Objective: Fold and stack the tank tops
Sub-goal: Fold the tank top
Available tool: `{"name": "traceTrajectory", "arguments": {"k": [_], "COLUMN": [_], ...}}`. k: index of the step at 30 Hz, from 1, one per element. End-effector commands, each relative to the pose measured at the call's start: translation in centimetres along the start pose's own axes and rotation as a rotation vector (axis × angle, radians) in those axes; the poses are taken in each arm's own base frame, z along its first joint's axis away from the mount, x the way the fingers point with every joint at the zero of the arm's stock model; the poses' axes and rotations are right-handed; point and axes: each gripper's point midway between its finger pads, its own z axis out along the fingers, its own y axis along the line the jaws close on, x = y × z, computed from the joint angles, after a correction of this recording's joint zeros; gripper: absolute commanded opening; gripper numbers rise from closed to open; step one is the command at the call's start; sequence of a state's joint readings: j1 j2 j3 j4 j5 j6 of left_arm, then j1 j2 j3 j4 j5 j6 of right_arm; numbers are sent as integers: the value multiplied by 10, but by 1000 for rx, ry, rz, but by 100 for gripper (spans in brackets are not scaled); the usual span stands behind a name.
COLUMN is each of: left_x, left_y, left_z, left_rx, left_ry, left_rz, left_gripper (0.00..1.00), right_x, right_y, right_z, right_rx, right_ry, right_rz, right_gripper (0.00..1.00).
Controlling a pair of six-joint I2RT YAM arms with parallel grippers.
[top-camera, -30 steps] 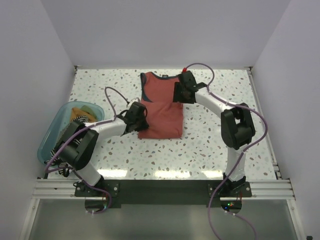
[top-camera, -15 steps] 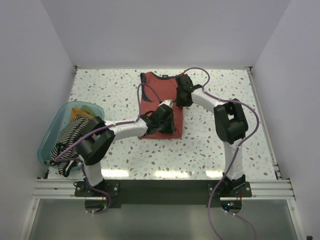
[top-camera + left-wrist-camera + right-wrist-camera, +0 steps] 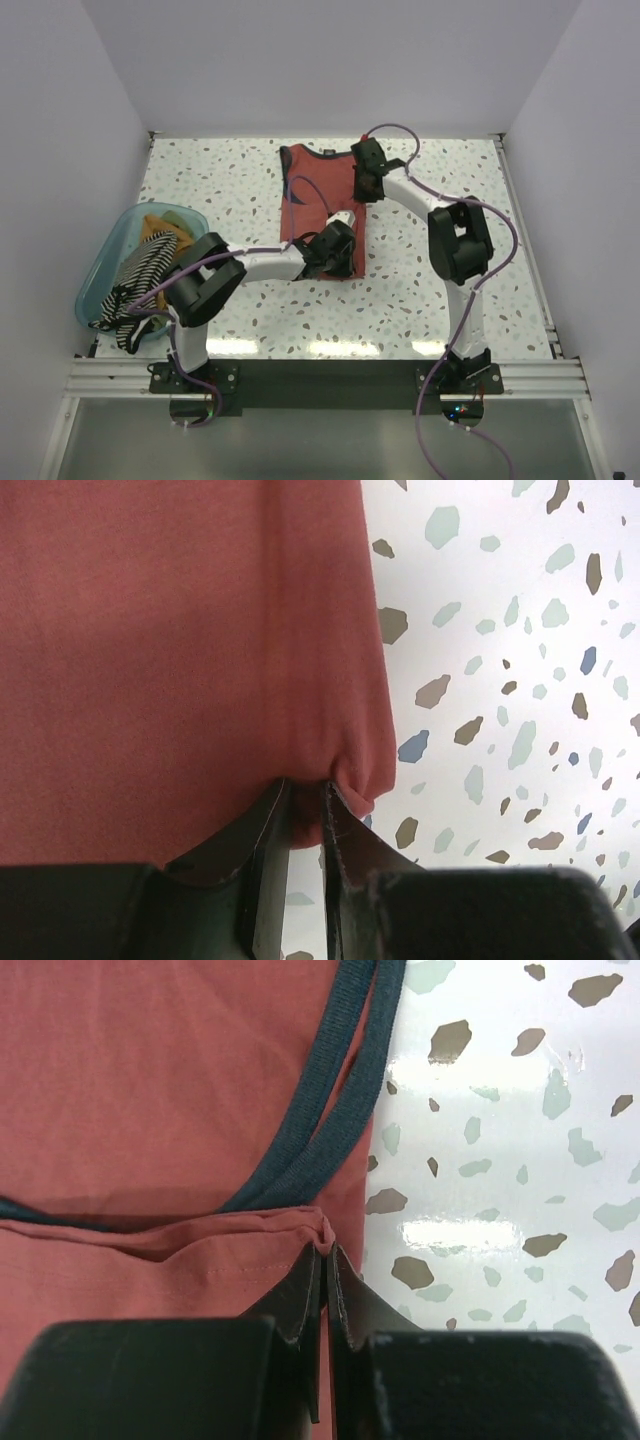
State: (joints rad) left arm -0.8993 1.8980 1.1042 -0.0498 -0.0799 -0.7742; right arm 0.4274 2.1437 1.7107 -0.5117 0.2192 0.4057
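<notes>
A rust-red tank top point(image 3: 312, 190) with navy trim point(image 3: 325, 1110) lies in the middle of the table. My left gripper point(image 3: 338, 240) is at its lower right corner, and in the left wrist view the jaws point(image 3: 305, 798) are slightly apart at the red cloth point(image 3: 180, 630). My right gripper point(image 3: 366, 188) is at the top's upper right edge, its jaws point(image 3: 325, 1250) shut on a small ridge of red cloth point(image 3: 150, 1060) just below the armhole trim. A striped tank top point(image 3: 143, 268) and a mustard one point(image 3: 160, 225) lie in the bin.
A translucent teal bin point(image 3: 95, 285) sits at the table's left edge, with striped cloth hanging over its near rim. White walls close in the speckled table point(image 3: 450, 300) at the back and sides. Purple cables loop above both arms.
My left gripper has moved across to the top's lower right corner. The right gripper has shut on the cloth at the upper right edge.
</notes>
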Motion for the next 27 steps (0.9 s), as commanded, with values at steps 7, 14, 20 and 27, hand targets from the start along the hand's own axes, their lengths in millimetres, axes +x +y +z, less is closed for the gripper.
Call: {"name": "traceTrajectory", "arguments": {"k": [7, 14, 20, 27], "left_x": [3, -56, -127, -156], "left_y": [-11, -25, 60, 113], "left_z": [-17, -59, -89, -39], "left_rx": [13, 20, -171, -296], "left_ry": [25, -125, -283, -264], "left_rz": [36, 16, -160, -124], "left_gripper": [24, 36, 34, 24], "right_x": [-13, -35, -4, 25], "right_y": [-23, -30, 9, 62], "right_z": [3, -59, -90, -58], "right_rx": [82, 75, -81, -205], "right_ry": [-33, -100, -107, -41], "right_rz": [1, 19, 34, 29], "right_gripper": [40, 68, 66, 65]}}
